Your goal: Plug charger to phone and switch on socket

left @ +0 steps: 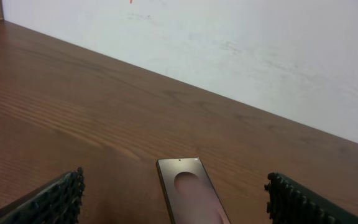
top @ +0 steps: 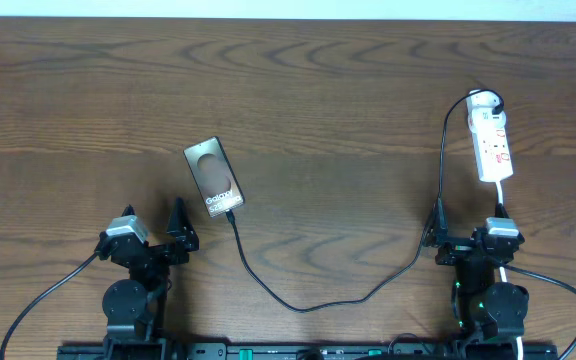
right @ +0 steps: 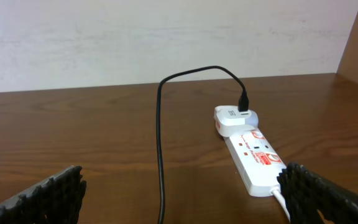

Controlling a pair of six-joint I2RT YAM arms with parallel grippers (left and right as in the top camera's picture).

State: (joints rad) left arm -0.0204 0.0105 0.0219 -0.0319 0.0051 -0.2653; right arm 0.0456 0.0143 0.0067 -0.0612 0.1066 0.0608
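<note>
Left hand and right hand are both sitting apart, holding nothing. The right one should be approaching the socket switch squarely, pressing without shifting the strip.

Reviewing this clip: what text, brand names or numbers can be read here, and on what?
"Galaxy": white lettering on the flat brown-black phone; the rest of the line is too blurred to read.
Red markings on the white elongated power strip: too small to read.
No other text visible.
</note>
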